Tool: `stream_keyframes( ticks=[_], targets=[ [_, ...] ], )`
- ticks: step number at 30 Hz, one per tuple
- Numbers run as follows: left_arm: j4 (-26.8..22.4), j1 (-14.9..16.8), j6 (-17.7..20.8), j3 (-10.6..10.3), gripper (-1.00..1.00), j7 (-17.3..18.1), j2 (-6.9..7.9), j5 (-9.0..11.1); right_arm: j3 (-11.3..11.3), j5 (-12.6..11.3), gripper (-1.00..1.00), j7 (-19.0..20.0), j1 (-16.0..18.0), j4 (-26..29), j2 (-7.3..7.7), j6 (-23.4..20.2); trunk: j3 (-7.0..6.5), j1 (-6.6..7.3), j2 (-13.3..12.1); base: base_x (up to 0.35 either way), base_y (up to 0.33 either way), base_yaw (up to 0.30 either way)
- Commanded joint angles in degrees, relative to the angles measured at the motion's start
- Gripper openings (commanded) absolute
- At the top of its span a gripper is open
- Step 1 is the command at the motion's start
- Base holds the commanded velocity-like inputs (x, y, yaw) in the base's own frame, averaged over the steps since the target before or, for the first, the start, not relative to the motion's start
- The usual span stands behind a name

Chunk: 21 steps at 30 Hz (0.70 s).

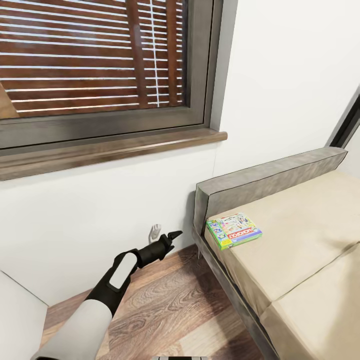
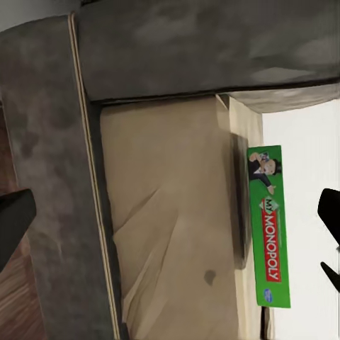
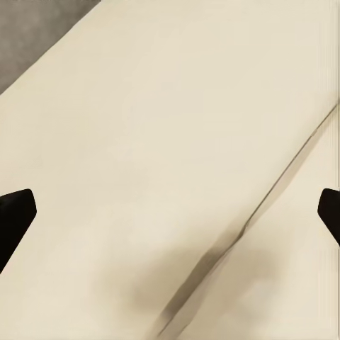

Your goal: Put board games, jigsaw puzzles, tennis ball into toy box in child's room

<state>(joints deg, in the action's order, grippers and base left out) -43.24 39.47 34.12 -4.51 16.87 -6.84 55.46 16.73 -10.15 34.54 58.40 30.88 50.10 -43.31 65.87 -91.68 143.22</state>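
- Left claw (image 1: 173, 235) hangs low beside the bed (image 1: 300, 240), fingers spread and gripping nothing; the two dark tips sit wide apart in its wrist view.
- Monopoly box (image 1: 234, 230) lies flat on the mattress corner by the grey frame, to the right of that claw and a little higher, near but not touching.
- Its long axis runs roughly across the bed's width, so I judge a reach over the frame is needed.
- Right claw (image 3: 170, 212) looks released too, over bare mattress; I can't tell which arm is nearer.
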Motion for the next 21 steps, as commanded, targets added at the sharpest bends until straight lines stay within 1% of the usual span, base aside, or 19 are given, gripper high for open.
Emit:
stream_keyframes(
  ticks=[1, 14, 17, 18, 21],
  targets=[
    [0.0, 0.0, 0.2, 0.0, 1.00, 0.0, 0.01, 0.4, 0.2, -0.2, 1.00, 0.0, 0.0, 0.0, 0.05, -0.4, 0.05, 0.01, 0.0, 0.000, 0.000, 0.000],
    [1.9, 1.0, 0.3, 0.0, 1.00, 0.3, -0.35, 1.3, 0.2, -0.1, 1.00, 0.0, 0.0, 0.1, 0.43, -0.4, 0.05, 0.01, 0.0, 0.000, 0.000, -0.001],
    [2.6, 1.1, 0.3, 0.0, 1.00, 0.3, -0.46, 1.3, 0.2, -0.1, 1.00, 0.0, 0.0, 0.1, 0.43, -0.4, 0.05, 0.01, 0.0, 0.000, 0.000, -0.087],
    [3.8, 1.2, 0.3, 0.1, 1.00, 0.3, -0.53, 1.4, 0.2, -0.1, 1.00, 0.0, 0.0, 0.1, 0.43, -0.4, 0.05, 0.01, 0.0, 0.000, 0.000, -0.164],
    [5.6, 1.5, 0.3, 0.1, 1.00, 0.3, -0.55, 2.3, 0.2, -0.1, 1.00, 0.0, 0.0, 0.1, 0.43, -0.4, 0.05, 0.01, 0.0, 0.000, 0.000, -0.197]
  ],
)
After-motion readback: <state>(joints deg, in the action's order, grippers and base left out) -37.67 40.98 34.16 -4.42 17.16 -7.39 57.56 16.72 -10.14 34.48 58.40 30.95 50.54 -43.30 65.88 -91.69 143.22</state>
